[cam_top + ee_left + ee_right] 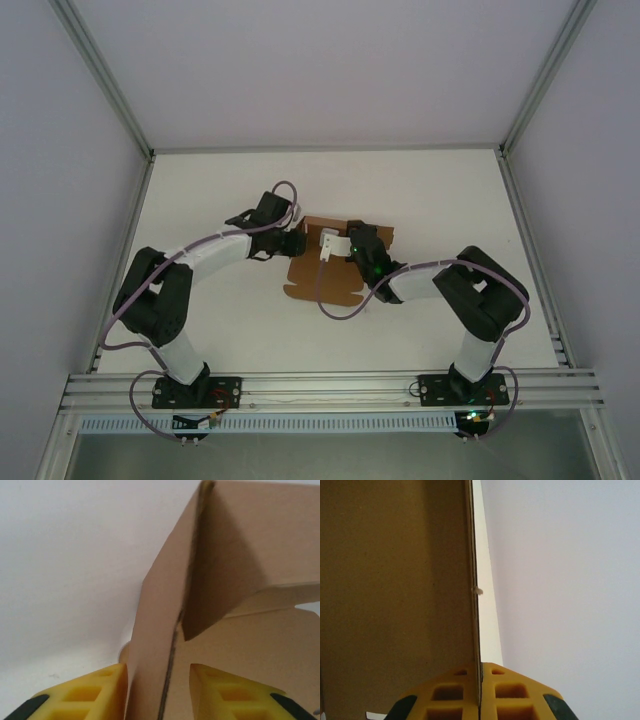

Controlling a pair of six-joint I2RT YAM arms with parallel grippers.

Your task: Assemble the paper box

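Right gripper [481, 672] is clamped shut on the paper box [305, 268] wall near 1 o'clock, likely as an anchor. Left gripper [157, 672] is parted, the upright 10 o'clock flap [155, 605] straddled, not pinched. Box is seated mid-table [220, 190].

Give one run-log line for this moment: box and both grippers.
box: partly folded, walls raised | left gripper: open, astride one wall | right gripper: shut on another wall
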